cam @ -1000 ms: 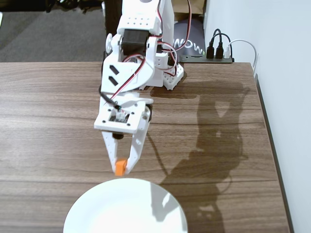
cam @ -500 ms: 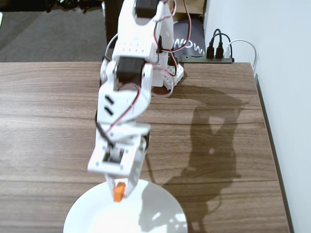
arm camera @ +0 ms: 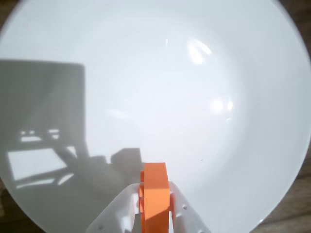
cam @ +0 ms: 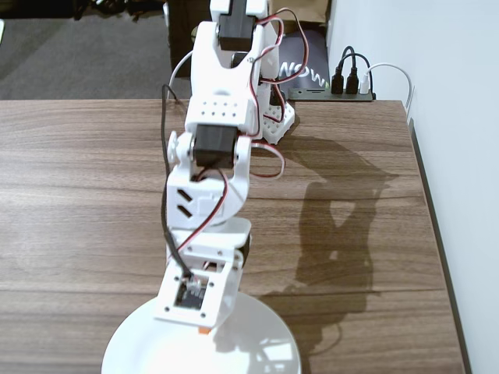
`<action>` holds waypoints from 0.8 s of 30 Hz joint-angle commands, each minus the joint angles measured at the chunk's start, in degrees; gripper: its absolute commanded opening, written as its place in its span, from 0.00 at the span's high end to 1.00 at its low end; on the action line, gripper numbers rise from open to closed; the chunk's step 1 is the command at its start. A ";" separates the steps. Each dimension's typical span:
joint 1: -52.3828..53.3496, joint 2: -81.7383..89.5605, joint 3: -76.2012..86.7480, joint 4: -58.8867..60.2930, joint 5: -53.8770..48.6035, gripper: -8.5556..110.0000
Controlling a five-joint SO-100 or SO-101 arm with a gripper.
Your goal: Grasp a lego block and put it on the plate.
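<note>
Hand (arm camera: 154,213) hung over plate (arm camera: 233,73), fingers clamped on lego block (arm camera: 155,191), brick pinched between them above white surface, not touching it. Positioned there presumably for release. Plate sat at near edge of wooden counter (cam: 78,195) in fixed view.

Arm (cam: 214,156): white printed plastic links, boxy brackets with rounded ends, two slanted slots on the link just above the hand. Black servo blocks (cam: 214,144) set between brackets. Row of small holes on the upper bracket (cam: 217,109). Red, white and black wires (cam: 269,93) loop along the side; one black cable (cam: 168,202) runs down to the wrist plate. Wrist plate (cam: 195,292) white, square, corner screw holes, dark module in its centre. In wrist view, hand (arm camera: 154,213): translucent white fingers (arm camera: 114,213), small round holes.
</note>
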 commanded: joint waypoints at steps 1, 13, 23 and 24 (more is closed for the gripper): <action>-0.26 0.35 -2.46 0.26 0.53 0.92; 0.88 -0.53 -2.11 0.35 0.18 0.92; 0.88 0.26 -2.11 0.62 0.88 0.86; 0.97 0.35 -2.11 0.62 1.14 0.85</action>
